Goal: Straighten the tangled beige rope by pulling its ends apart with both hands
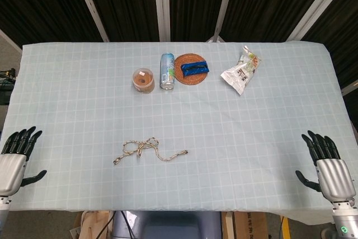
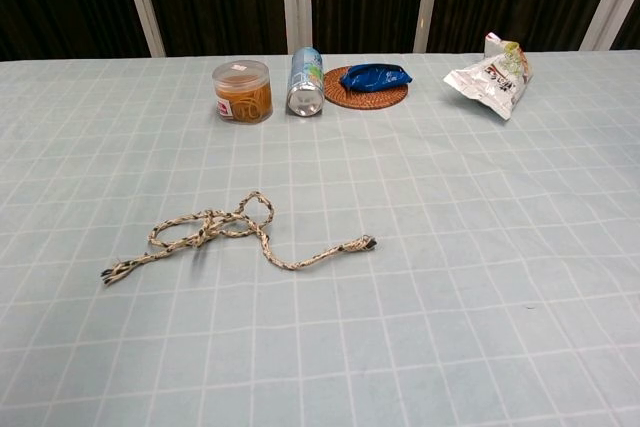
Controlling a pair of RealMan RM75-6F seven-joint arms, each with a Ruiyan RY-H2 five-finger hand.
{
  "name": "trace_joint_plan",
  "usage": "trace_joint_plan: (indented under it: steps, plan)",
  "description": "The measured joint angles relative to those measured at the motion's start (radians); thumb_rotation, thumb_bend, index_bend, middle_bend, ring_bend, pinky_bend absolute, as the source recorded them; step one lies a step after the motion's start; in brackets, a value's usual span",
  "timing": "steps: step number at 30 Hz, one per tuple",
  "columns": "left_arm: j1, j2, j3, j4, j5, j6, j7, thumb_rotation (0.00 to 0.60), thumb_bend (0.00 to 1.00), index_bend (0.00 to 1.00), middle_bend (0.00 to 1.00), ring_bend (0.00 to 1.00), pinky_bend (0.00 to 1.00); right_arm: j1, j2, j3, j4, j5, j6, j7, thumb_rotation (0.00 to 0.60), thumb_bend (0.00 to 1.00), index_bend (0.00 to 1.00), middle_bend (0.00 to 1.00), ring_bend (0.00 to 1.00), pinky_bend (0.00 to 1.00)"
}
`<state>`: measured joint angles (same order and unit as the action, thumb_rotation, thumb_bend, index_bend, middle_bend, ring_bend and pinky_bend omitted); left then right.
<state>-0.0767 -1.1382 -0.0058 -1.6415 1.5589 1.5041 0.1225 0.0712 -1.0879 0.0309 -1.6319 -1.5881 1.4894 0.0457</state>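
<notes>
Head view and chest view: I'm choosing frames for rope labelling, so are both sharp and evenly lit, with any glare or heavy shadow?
Head view: sharp, evenly lit, the rope small but crisp, no glare on the tablecloth. Chest view: also sharp, rope larger with braid visible, only faint soft shadows, dark background.
</notes>
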Motion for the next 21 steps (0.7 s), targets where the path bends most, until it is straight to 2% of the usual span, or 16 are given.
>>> trace_joint_plan:
  steps: [4, 8, 14, 17, 21]
  plan:
    - [0.0, 0.0, 0.0, 0.001, 0.002, 0.002, 0.0, 0.6, 0.05, 0.0, 0.0, 0.0, 0.0, 0.023, 0.0, -0.001, 0.0, -0.019, -0.022, 0.048, 0.6, 0.27, 0.01, 0.0, 0.0, 0.0]
    - [-0.001, -0.002, -0.001, 0.001, 0.002, 0.001, 0.003, 0.6, 0.05, 0.0, 0.0, 0.0, 0.0, 0.069, 0.004, -0.002, -0.005, -0.051, -0.071, 0.127, 0.6, 0.27, 0.13, 0.04, 0.0, 0.0]
    - [-0.002, -0.007, 0.002, 0.005, 0.007, 0.0, 0.018, 0.6, 0.05, 0.0, 0.0, 0.0, 0.0, 0.174, -0.006, -0.002, -0.009, -0.102, -0.187, 0.193, 0.6, 0.26, 0.27, 0.1, 0.0, 0.0]
    - [-0.003, -0.008, 0.001, 0.005, 0.004, -0.001, 0.02, 0.6, 0.05, 0.0, 0.0, 0.0, 0.0, 0.228, -0.037, -0.004, -0.014, -0.129, -0.245, 0.214, 0.6, 0.26, 0.35, 0.12, 0.0, 0.0]
    - [-0.004, -0.009, -0.001, 0.007, 0.003, -0.003, 0.02, 0.6, 0.05, 0.0, 0.0, 0.0, 0.0, 0.28, -0.103, -0.007, -0.021, -0.137, -0.312, 0.2, 0.6, 0.26, 0.39, 0.13, 0.0, 0.0]
